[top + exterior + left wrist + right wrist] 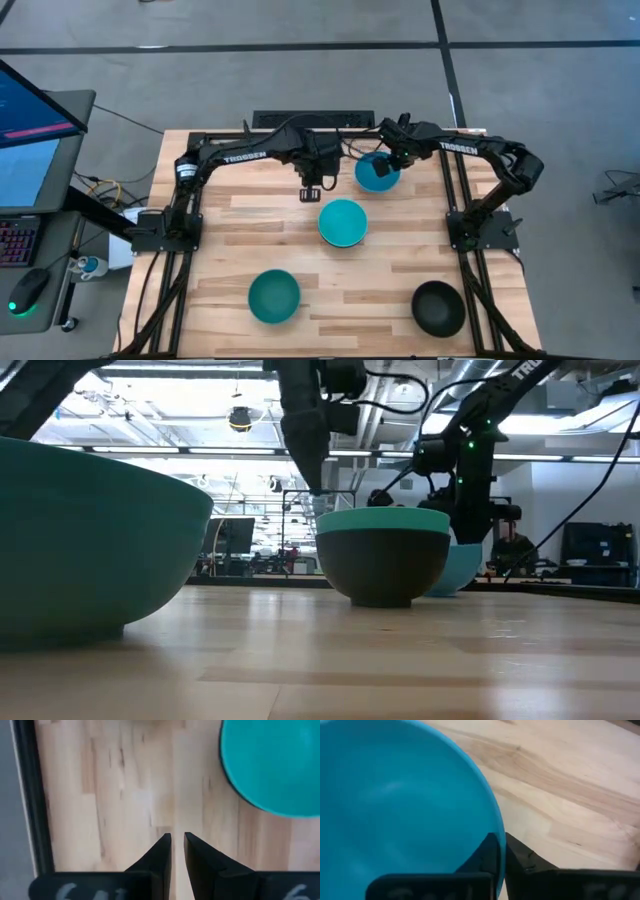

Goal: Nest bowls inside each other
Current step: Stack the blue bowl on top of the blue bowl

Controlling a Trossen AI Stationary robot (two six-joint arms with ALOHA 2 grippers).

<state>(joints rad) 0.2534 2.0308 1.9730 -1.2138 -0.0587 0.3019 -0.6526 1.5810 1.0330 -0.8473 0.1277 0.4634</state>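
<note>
right gripper (392, 160) clamped on blue bowl (377, 172) rim | stacked bowl (343, 222) lower-left of it | left gripper (310, 193) nearly closed, empty

This is a robotics lab or workshop in an open industrial hall. A butcher-block table (340, 290) stands on a grey concrete floor (250, 70), with two dark arms bolted to black frames at its sides. Beside the table, on the left arm's side, sit a lit monitor (30, 140), a keyboard (15, 243) and a mouse (30, 290). Beyond the table, the low view shows exposed ceiling ducts (400, 380), strip lighting, more screens (235, 535) and dark equipment racks (595, 550).
</note>
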